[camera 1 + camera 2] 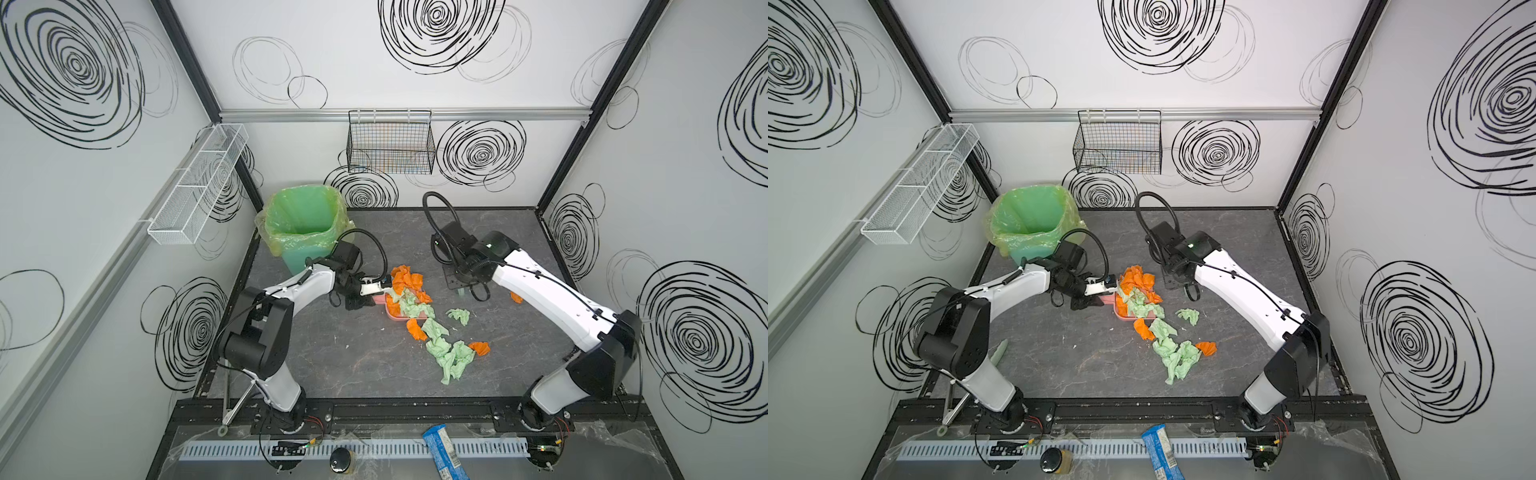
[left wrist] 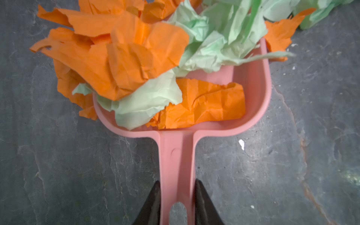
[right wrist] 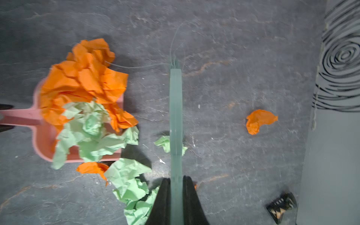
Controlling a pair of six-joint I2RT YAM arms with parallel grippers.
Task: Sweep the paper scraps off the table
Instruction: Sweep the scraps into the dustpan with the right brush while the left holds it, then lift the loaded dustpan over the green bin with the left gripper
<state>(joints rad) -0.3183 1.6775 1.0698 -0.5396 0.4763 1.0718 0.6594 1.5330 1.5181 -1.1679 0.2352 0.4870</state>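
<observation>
The paper scraps (image 1: 411,305), crumpled orange and pale green, lie around the middle of the dark veined counter (image 1: 332,365). The thickest heap sits in and over the mouth of a pink dustpan (image 2: 253,93), with orange pieces spilling past one side wall. From the pan's open edge a loose trail of mostly green wads (image 1: 451,359) runs toward the near edge of the counter, with one green wad (image 1: 458,316) a little apart from it. A single orange scrap (image 3: 260,120) lies well apart from the rest, toward the right edge. The pan rests flat on the counter. The left hand (image 2: 177,196) is closed on the end of its handle, one finger on each side. The right hand (image 3: 176,182) is clamped tight on the handle of a pale teal brush (image 3: 175,109), which points out over the counter between the heap and the lone orange scrap. A green bin (image 1: 305,224) lined with a bag stands at the far left corner.
</observation>
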